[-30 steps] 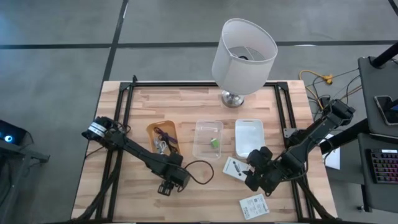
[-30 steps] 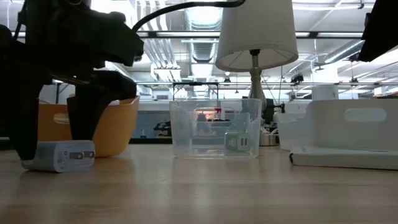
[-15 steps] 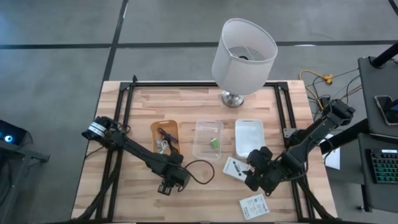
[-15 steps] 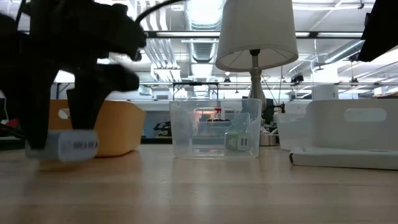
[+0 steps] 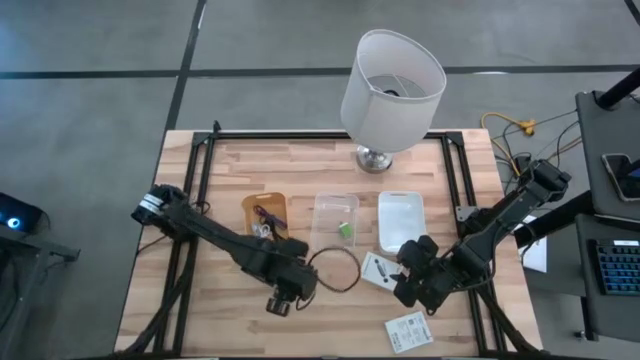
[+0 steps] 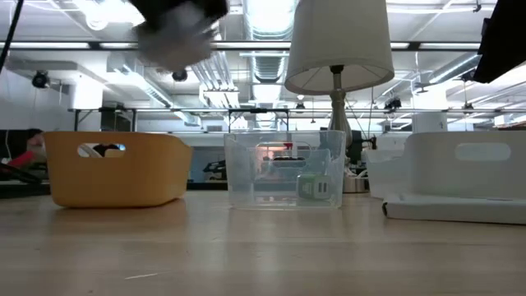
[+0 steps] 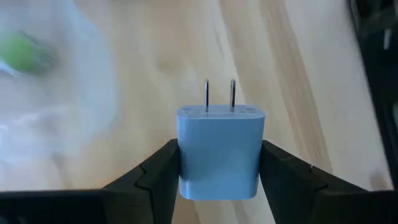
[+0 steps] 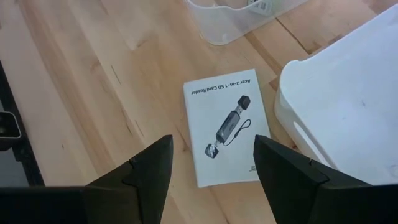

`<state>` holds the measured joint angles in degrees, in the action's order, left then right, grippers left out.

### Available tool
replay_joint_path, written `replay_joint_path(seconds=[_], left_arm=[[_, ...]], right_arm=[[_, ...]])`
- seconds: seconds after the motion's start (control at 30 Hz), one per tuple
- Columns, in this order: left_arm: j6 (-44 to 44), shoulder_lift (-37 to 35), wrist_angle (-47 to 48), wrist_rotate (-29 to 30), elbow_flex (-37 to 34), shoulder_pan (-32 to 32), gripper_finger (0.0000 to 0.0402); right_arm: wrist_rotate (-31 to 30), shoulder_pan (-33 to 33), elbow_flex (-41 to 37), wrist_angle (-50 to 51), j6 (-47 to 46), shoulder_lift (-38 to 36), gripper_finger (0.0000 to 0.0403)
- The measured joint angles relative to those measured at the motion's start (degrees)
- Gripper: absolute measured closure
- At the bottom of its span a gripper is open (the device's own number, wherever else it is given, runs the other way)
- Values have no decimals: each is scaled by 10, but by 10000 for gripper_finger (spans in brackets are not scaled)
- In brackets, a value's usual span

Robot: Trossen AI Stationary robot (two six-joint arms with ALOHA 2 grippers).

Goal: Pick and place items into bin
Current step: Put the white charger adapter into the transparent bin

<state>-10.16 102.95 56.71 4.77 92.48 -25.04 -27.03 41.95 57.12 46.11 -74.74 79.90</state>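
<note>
My left gripper (image 7: 217,165) hangs above the wooden table (image 5: 220,320), near the clear bin (image 5: 334,222), fingers clamped on a pale-blue wall charger (image 7: 219,151), prongs pointing away. My right gripper (image 8: 211,165) waits, fingers spread, over a white SD card reader packet (image 8: 227,126) beside the white bin (image 5: 400,221).

A pale wood-plank tabletop (image 5: 230,180) in a black frame (image 5: 205,165) stands on a grey floor (image 5: 90,90) crossed by dark lines. A white lamp (image 5: 392,78) with a metal base (image 5: 374,158) stands at the far edge. Beyond the right edge, yellow cables (image 5: 512,128) lie on the floor beside a dark desk (image 5: 610,130) carrying a keyboard (image 5: 612,268). In the low view, the room behind shows ceiling ducts (image 6: 271,62), bright strip lights (image 6: 444,8) and distant workbenches (image 6: 214,168).
</note>
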Motion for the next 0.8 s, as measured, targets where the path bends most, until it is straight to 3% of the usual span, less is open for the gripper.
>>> replay_joint_path(seconds=[0.17, 0.43, 0.8], left_arm=[[4, 2, -11, 48, 54, 62, 225], [33, 45, -42, 28, 54, 191, 224], [47, 120, -66, -14, 51, 232, 218]], right_arm=[[0, 0, 0, 0, 1, 0, 193], [2, 10, 0, -4, -22, 0, 193], [5, 52, 2, 2, -84, 0, 193]])
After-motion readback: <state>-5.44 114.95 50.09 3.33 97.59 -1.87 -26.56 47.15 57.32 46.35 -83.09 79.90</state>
